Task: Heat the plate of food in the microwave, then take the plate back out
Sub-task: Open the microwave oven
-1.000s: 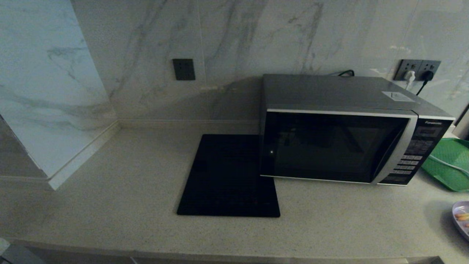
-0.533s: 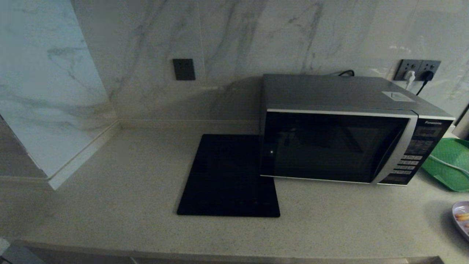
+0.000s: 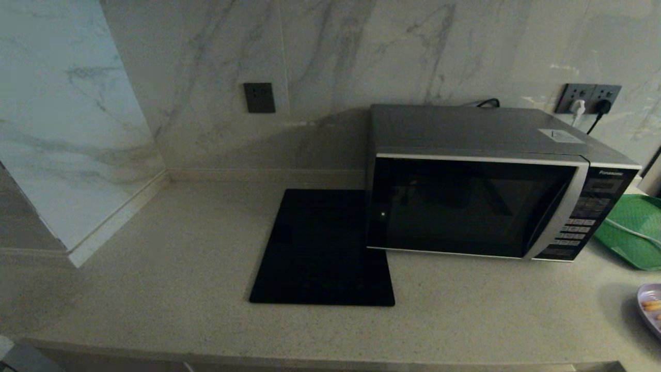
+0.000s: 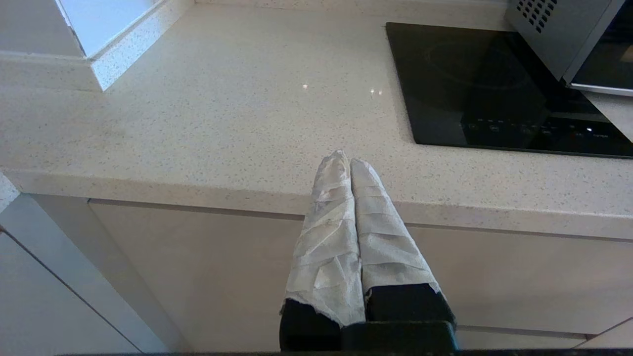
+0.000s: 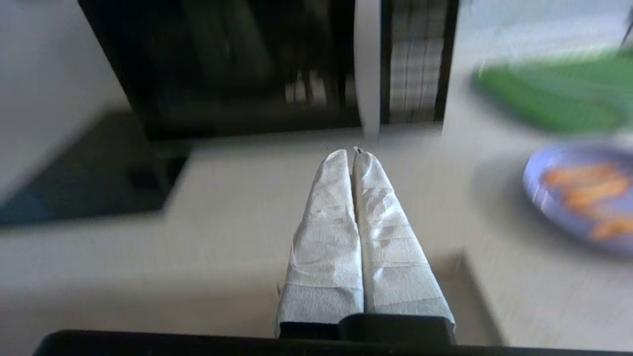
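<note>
Head view, room: marble-veined wall tiles behind a pale speckled table; no arm shows in this view.
Head view, microwave: the microwave stands against the wall with its black door closed and facing the robot, its long axis running across the table, keypad at the robot's right end. Judged, the door faces the arms for easy reach.
Head view, neighbours: a flat black slab lies just beside the oven on its left; a green tray sits on its right.
Head view, plate: the plate of food is cut by the right edge, near the table's front and well apart from the oven; probably staged within the right arm's reach.
Left wrist view: the left tool, wrapped in white, has its fingers pressed together on nothing, hovering by the table's front edge near the slab; likely parked.
Right wrist view: the right tool is likewise closed and empty, pointing at the oven's door trim; the plate lies off to its side, orange pieces lying roughly parallel.
Judgement: loading not yet begun.
</note>
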Available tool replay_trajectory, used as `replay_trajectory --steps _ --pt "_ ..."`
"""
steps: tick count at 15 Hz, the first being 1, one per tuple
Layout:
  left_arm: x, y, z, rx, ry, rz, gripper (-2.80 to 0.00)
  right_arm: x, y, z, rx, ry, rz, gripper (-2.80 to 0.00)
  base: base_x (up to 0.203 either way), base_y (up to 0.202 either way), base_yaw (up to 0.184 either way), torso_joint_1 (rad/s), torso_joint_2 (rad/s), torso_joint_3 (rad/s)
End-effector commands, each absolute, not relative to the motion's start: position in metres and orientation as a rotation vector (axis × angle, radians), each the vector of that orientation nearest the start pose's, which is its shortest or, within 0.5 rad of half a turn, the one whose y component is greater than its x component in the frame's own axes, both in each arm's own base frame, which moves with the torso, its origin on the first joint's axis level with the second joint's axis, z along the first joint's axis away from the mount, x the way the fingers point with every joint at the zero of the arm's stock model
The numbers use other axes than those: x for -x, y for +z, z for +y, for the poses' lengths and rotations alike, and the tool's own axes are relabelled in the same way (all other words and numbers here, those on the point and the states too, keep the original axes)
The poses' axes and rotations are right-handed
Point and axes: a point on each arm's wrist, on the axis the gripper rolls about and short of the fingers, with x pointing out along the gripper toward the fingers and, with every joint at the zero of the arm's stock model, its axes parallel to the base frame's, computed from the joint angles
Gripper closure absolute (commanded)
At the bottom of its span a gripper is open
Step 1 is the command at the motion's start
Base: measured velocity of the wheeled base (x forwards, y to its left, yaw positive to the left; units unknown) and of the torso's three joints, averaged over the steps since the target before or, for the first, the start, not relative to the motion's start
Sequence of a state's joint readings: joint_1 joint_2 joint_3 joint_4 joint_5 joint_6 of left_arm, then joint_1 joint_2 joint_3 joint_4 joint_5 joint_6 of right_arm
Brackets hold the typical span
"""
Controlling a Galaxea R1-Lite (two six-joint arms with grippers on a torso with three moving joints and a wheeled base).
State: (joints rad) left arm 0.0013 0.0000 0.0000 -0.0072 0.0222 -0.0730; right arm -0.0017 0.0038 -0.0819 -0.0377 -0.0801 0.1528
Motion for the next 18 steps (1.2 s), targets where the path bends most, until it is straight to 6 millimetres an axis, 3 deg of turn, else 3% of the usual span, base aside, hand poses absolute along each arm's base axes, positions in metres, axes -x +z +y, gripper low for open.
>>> replay_trajectory --steps 1,3,4,6,8,13,18 --pt "0.023 0.076 0.0 0.074 0.024 -0.009 0.0 0.045 0.148 -0.002 -0.168 -0.071 -0.212 0.0 0.0 0.0 0.0 0.0 0.0 0.0" --pt "0.023 0.076 0.0 0.074 0.024 -0.007 0.0 0.058 0.201 -0.003 -0.185 -0.128 -0.235 0.0 0.0 0.0 0.0 0.0 0.0 0.0" --pt "0.023 0.076 0.0 0.074 0.024 -0.007 0.0 0.054 0.224 -0.004 -0.2 -0.168 -0.188 0.0 0.0 0.0 0.0 0.0 0.0 0.0" --pt "0.023 0.076 0.0 0.074 0.024 -0.007 0.0 0.021 0.256 -0.005 -0.234 -0.229 -0.043 0.0 0.0 0.0 0.0 0.0 0.0 0.0" --pt "0.023 0.076 0.0 0.074 0.024 -0.007 0.0 -0.019 0.271 -0.006 -0.24 -0.299 0.097 0.0 0.0 0.0 0.0 0.0 0.0 0.0" --pt "0.023 0.076 0.0 0.074 0.024 -0.007 0.0 -0.103 0.272 -0.009 -0.183 -0.456 0.347 0.0 0.0 0.0 0.0 0.0 0.0 0.0" --pt "0.023 0.076 0.0 0.074 0.024 -0.007 0.0 -0.167 0.242 -0.003 -0.039 -0.526 0.56 0.0 0.0 0.0 0.0 0.0 0.0 0.0"
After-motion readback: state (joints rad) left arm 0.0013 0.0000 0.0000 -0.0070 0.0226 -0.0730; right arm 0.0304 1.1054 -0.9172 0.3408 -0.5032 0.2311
